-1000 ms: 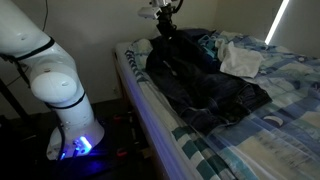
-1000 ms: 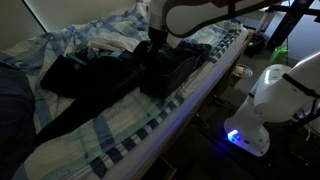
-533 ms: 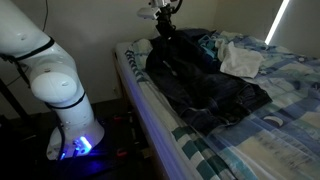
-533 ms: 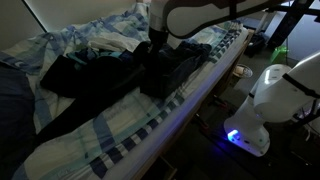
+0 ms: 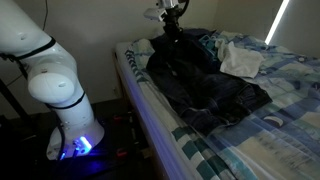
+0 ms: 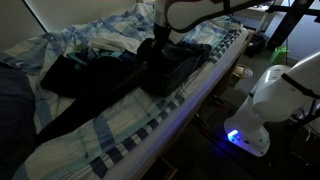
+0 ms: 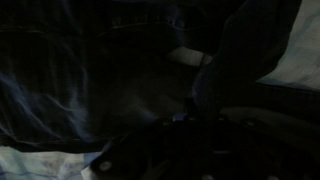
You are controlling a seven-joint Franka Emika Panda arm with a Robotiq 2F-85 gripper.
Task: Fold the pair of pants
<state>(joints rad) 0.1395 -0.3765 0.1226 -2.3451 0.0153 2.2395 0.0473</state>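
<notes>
In both exterior views claw point(image 5: 172, 22) point(image 6: 163, 38) pinched tight on an edge of the pair of pants point(image 5: 205, 88) — rest heaped below it on the bed point(image 5: 215, 150).

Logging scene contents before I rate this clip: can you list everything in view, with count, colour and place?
pair of pants: one, dark navy, bunched across the bed, one edge rising to a peak at the gripper
white cloth: one, white, on the bed beside the pants
plaid sheet: one, light blue and white, covering the bed
light strip: one, bright white, slanting behind the bed
robot arm: one, white, with a blue light low on its base, beside the bed
gripper: one, dark, shut on the raised edge of the pants
</notes>
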